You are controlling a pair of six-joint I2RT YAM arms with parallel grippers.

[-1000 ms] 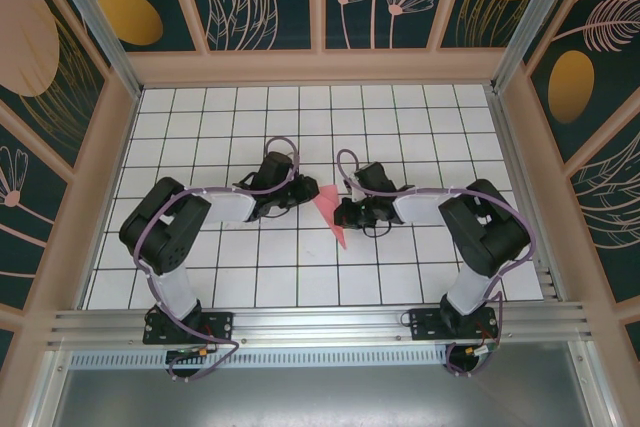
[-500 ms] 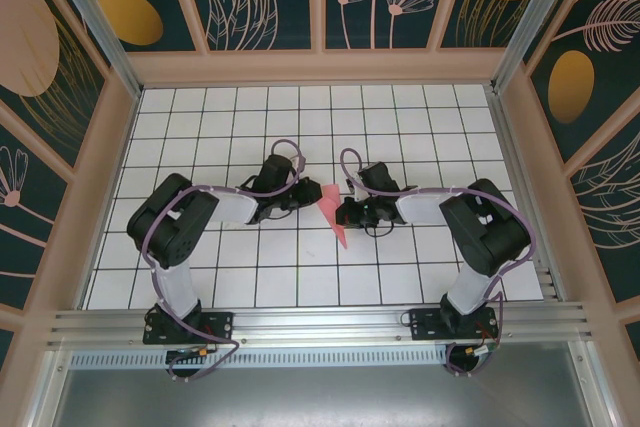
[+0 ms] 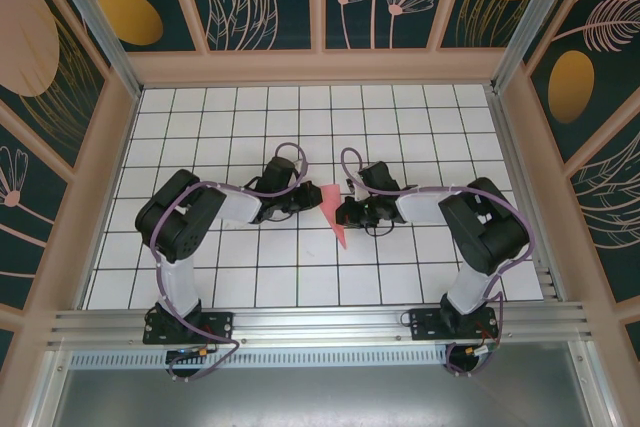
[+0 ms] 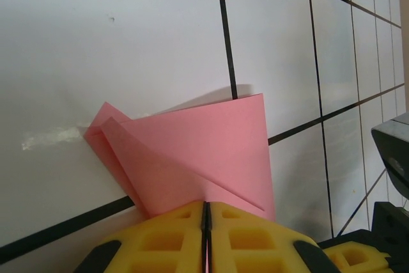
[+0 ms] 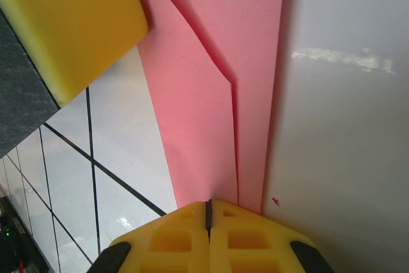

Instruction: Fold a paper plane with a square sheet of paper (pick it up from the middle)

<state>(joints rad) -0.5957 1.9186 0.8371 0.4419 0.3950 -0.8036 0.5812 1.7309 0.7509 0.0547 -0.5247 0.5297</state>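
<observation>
We are seeing the paper plane [image 3: 333, 217] lying near the middle of the white grid table [image 3: 200, 127], its broad end toward 12 o'clock and its slim tip pointing to about 6 o'clock. The two arms are meeting over it. The left gripper [image 3: 312, 199] is reaching in from 9 o'clock and the right gripper [image 3: 339, 213] from 3 o'clock.

Through the left wrist camera we are looking at the left gripper [image 4: 206, 214] with its yellow pads [image 4: 172, 238] pressed together at 6 o'clock, and the pink paper plane [image 4: 204, 139] is running into the seam between them. The jaws are clamping the creased paper. A folded corner is pointing toward 9 o'clock.

Through the right wrist camera the right gripper [image 5: 208, 212] is likewise showing its yellow pads [image 5: 176, 241] closed against each other, pinching the paper plane [image 5: 217, 49], which is stretching up toward 12 o'clock with a crease along it. One yellow finger of the left gripper [image 5: 70, 27] is sitting at 10 o'clock, touching the paper's edge.
</observation>
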